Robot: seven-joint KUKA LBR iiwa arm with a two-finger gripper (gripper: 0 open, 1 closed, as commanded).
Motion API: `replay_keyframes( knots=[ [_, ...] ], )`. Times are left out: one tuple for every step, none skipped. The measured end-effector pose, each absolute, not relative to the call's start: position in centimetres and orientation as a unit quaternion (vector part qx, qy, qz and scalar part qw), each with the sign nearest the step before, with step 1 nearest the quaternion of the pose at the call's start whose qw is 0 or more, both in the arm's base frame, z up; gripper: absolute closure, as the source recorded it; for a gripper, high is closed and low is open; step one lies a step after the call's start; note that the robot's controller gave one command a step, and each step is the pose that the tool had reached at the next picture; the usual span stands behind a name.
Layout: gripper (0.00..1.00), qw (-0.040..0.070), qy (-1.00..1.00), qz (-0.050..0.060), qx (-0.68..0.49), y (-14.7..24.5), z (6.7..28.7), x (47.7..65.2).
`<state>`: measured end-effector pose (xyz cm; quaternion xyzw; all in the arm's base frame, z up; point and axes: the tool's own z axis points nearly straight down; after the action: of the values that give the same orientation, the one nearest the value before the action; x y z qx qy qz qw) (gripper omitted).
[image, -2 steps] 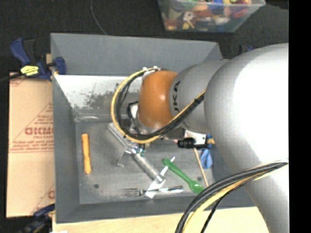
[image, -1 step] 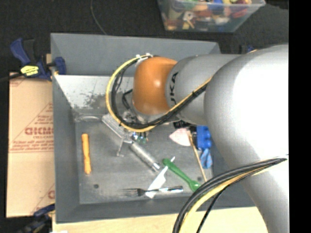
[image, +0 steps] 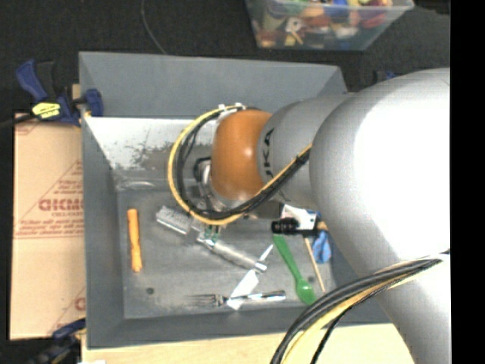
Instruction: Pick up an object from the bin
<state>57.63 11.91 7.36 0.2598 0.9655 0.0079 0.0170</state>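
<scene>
My gripper (image: 205, 202) reaches down from under the orange wrist cover into the middle of the bin. Just below and left of it lies a clear bristled brush (image: 173, 220), with a silvery pen-like rod (image: 231, 255) running from there toward the lower right. The gripper stands over the place where these two meet; the cover and cables hide its lower end. An orange stick (image: 135, 239) lies upright along the left side of the floor, well apart from the gripper.
On the right lie a green plastic spoon (image: 294, 268), a thin wooden stick (image: 314, 264), a blue piece (image: 323, 246) and a black-and-white item (image: 295, 222). White scraps (image: 246, 285) and a thin metal fork (image: 204, 300) lie near the front wall. The arm covers the bin's right side.
</scene>
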Motion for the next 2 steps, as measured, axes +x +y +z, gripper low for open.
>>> replay_keyframes(
  knots=[
    [1.00, 0.016, 0.965, 0.008, 0.260, 11.9, 7.7, 57.6],
    [1.00, 0.016, 0.965, 0.007, 0.260, 11.8, 9.9, 57.5]
  ],
)
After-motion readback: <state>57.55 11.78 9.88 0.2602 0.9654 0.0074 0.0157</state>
